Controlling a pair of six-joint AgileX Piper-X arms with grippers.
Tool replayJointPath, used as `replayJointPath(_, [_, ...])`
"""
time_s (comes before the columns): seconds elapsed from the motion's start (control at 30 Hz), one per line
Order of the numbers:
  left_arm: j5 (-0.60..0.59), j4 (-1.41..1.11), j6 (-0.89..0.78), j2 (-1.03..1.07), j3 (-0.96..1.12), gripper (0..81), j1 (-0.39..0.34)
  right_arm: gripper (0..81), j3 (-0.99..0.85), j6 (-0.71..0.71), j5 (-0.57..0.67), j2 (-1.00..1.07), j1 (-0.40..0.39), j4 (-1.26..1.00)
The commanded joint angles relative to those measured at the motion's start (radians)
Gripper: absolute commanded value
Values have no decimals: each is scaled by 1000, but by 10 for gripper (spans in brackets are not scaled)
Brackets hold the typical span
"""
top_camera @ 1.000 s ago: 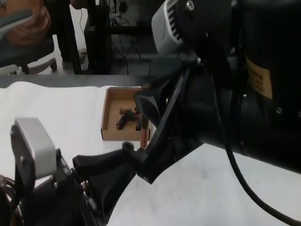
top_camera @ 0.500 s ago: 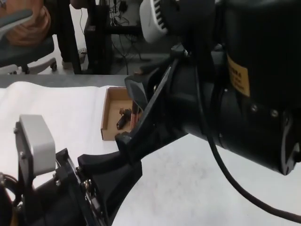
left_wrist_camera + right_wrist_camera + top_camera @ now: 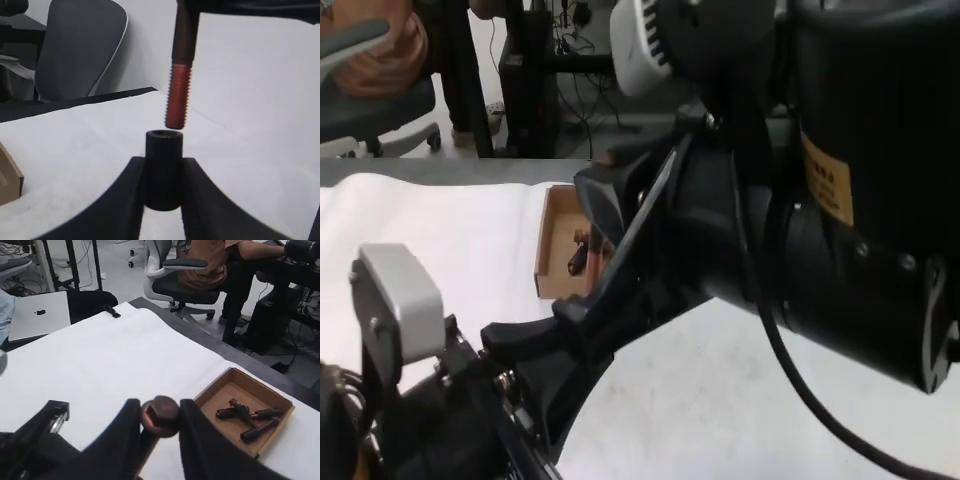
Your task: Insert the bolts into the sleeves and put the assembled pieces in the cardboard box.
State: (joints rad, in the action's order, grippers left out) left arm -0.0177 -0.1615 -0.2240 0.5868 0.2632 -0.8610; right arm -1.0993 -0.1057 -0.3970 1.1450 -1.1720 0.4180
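Bench (image 3: 740, 400), draped in white cloth, runs open and bare on the near side of the cardboard box (image 3: 552, 272) and to its left; the cloth's far edge, a dark strip, lies just behind the box. A black arm (image 3: 840, 200) crosses the high view and hides the box's right part. Left gripper (image 3: 163, 181), over the cloth on the near side of the box, pinches the black sleeve (image 3: 163, 159) upright between its fingers. Right gripper (image 3: 159, 413), above it, clamps the bolt (image 3: 178, 95) by its upper end, threaded tip hanging just over the sleeve's open mouth (contact between tip and mouth cannot be made out). From the right wrist the bolt's shank shows below its head. Several assembled pieces (image 3: 247, 417) lie inside the box, overlapping, their count unclear.
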Motion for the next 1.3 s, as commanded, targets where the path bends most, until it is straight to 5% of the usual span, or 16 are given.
replayJointPath(0.0, [7, -45, -5, 9, 2, 18, 1, 6, -2, -7, -9, -4, -11, -18])
replayJointPath(0.67, [-8, -60, -8, 9, -1, 18, 1, 6, -2, 81, -121, -4, -10, -4])
replayJointPath(1.27, [-8, -115, -8, 9, -1, 18, 1, 6, -2, 15, -90, -4, -10, -4])
